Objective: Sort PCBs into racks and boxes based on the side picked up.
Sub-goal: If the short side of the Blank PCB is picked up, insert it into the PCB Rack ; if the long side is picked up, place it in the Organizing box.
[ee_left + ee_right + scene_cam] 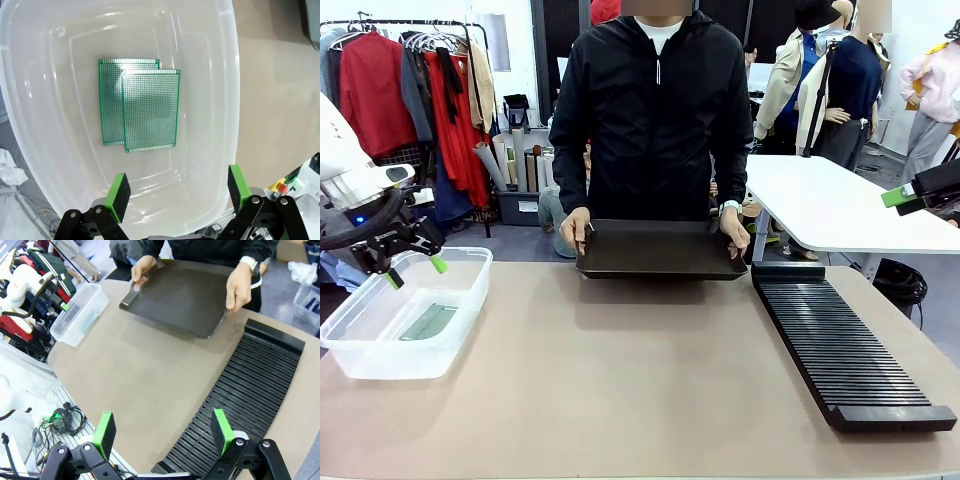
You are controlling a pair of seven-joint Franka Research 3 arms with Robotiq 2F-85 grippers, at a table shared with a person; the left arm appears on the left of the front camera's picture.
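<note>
Worktop (620, 380) surface carries all items, located here relative to the dark tray (660, 250) held at its far edge by a person's two hands. Black slotted rack (845, 350) lies right of the tray. Clear plastic box (405, 315) sits left of the tray, containing two overlapping green PCBs (140, 102) flat on its floor. Left end effector (177, 192) hovers above the box, fingers spread, empty. Right end effector (165, 432) hangs over the rack, fingers spread, empty.
</note>
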